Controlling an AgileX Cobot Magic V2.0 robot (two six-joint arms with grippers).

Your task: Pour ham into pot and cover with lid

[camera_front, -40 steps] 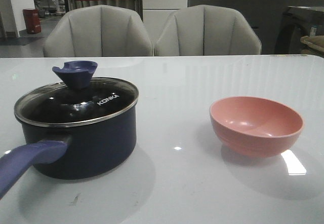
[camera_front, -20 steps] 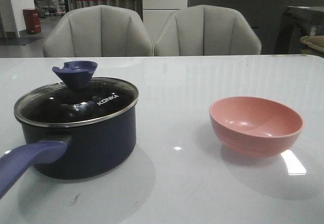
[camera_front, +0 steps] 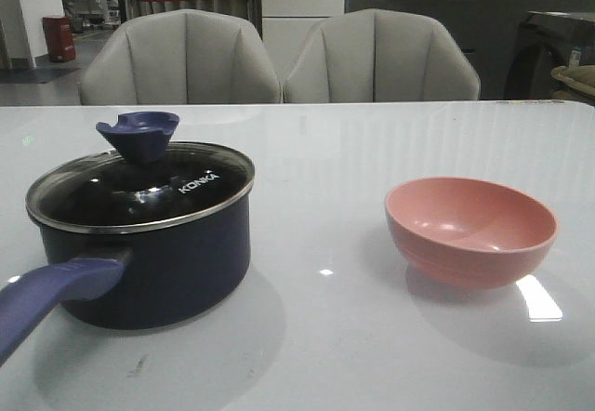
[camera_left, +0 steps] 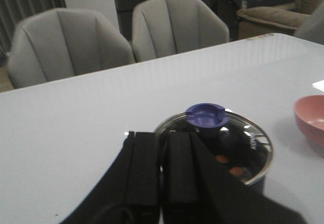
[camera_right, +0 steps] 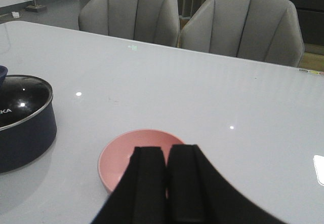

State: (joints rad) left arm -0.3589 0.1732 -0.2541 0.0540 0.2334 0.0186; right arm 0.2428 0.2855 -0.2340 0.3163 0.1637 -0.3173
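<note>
With the lid (camera_front: 139, 191) seated on the pot (camera_front: 149, 262), ham (camera_left: 229, 165) showing orange under the glass, the pink bowl (camera_front: 471, 231) empty on the desk (camera_front: 325, 337), and both jaws pressed together holding nothing, the job looked finished, nothing left but withdrawing.

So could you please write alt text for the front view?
A navy saucepan sits on the white table, closed by its glass KONKA lid, purple handle pointing toward the camera. An empty pink bowl stands apart.
</note>
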